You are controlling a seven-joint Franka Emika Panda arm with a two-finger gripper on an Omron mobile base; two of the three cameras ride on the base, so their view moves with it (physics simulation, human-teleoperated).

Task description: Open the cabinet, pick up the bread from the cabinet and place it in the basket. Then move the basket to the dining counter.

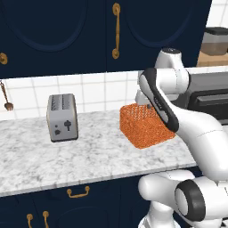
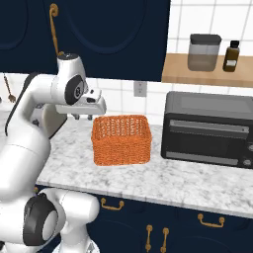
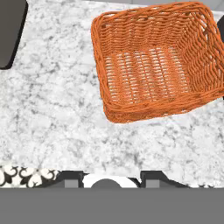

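I have the gripper (image 2: pixel 80 117) poised above the marbled counter (image 1: pixel 35 160), just off the basket's rim. From the hand view the basket (image 3: pixel 155 61) sits toward one o'clock, empty, its woven floor fully visible. I cannot tell whether the gripper is released or clenched: the fingertips barely show at the bottom edge of the hand view and nothing lies between them.

The cabinet (image 1: pixel 67 31) above is shut, its brass handle (image 1: pixel 116 31) standing at twelve o'clock from the basket in the left base view. The bread is presumably still behind that door, so the task stands at its first step.

Risks as I judge them:
- The hand has to climb to the handle; the forearm already crosses in front of the basket in the left base view and could knock it across the counter.
- The toaster (image 1: pixel 62 117) stands at nine o'clock from the basket, and the toaster oven (image 2: pixel 207 129) at three o'clock; a wide swing could strike either.
- The door may swing into the arm's own upper link if pulled from too close.
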